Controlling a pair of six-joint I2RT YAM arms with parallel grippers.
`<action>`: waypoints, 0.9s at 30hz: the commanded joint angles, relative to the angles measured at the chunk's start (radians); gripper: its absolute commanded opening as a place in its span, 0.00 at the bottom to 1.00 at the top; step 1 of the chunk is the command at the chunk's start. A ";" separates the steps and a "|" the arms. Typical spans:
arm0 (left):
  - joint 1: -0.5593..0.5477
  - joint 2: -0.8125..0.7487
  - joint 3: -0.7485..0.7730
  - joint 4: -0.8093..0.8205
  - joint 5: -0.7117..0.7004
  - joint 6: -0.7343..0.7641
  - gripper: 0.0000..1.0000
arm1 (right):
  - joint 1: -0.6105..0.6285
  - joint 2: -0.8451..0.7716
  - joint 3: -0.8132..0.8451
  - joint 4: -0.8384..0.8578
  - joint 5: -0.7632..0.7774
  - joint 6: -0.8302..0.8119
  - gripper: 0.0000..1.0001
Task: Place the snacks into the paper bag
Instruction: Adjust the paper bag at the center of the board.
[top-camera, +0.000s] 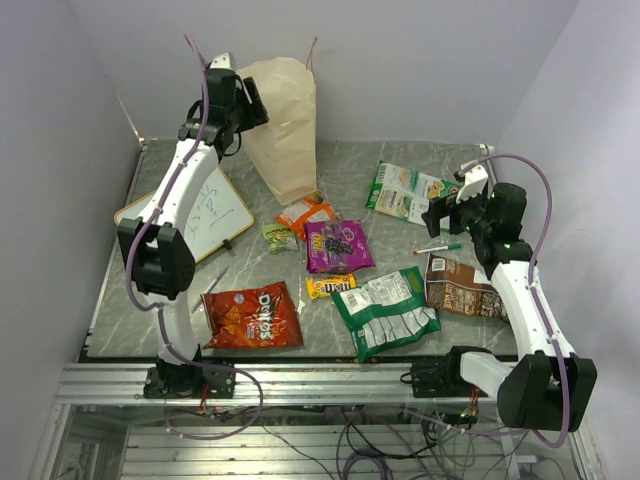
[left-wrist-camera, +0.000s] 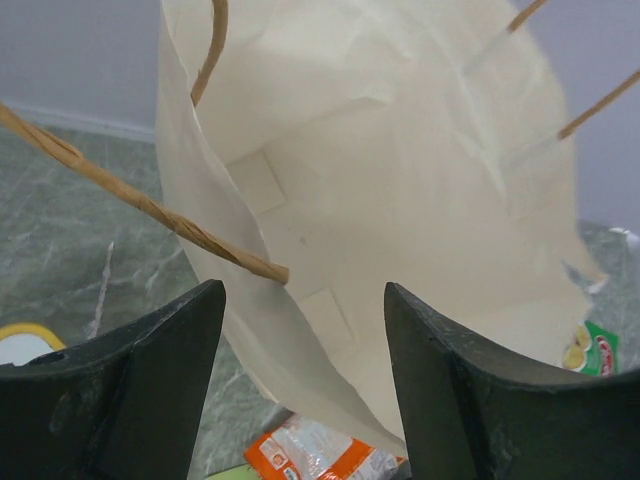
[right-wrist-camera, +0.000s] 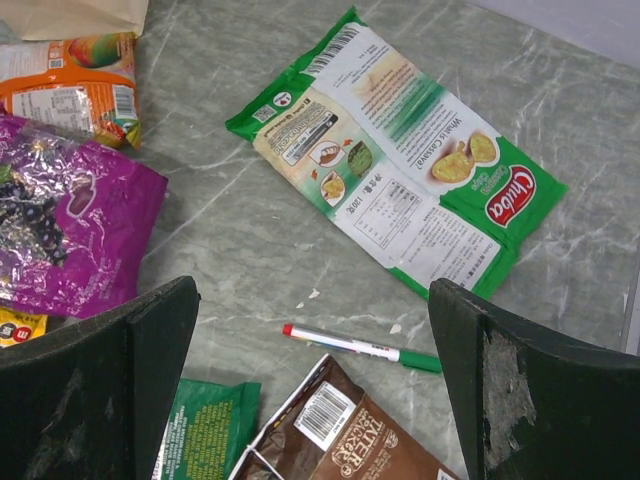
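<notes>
Progress: early by my reading; eight snack packets lie on the table and none shows inside the bag, so all the packing looks left to do.
Whiteboard (top-camera: 185, 215): 9 o'clock on the table, flat, not part of the job.
Red chip bag (top-camera: 250, 315): 7 o'clock, near edge, flat, untouched.
Left gripper (left-wrist-camera: 303, 295): raised at 11 o'clock at the bag's mouth; fingers apart, the bag's near rim and one handle between them, no grip visible.
Paper bag (top-camera: 285, 125): 12 o'clock at the back wall, standing, mouth open.
Bag contents: only bare paper in the part of the inside that shows.
Small green packet (top-camera: 278, 237): just left of centre.
Orange pouch (top-camera: 308, 213): touching the bag's foot.
Purple pouch (top-camera: 337, 245): centre.
Yellow candy packet (top-camera: 330, 286): 6 o'clock of the purple pouch, just beside it.
Green-and-white pouch (top-camera: 385, 312): 5 o'clock, its right edge meeting the brown pouch.
Cassava chip packet (right-wrist-camera: 400, 160): 2 o'clock, face down.
Marker (right-wrist-camera: 360, 348): between cassava packet and brown pouch; leave out.
Brown pouch (top-camera: 462, 287): 4 o'clock.
Right gripper (right-wrist-camera: 312, 295): above the marker; fingers wide apart, nothing held.
</notes>
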 joint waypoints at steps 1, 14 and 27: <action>-0.009 0.039 0.050 -0.037 -0.018 0.002 0.71 | -0.008 -0.013 -0.002 0.004 -0.024 -0.008 1.00; -0.009 0.059 0.067 -0.027 0.068 0.121 0.27 | -0.017 0.025 -0.002 0.005 0.038 -0.032 1.00; -0.009 0.155 0.224 -0.113 0.239 0.251 0.07 | -0.020 0.090 0.021 -0.009 0.120 -0.031 1.00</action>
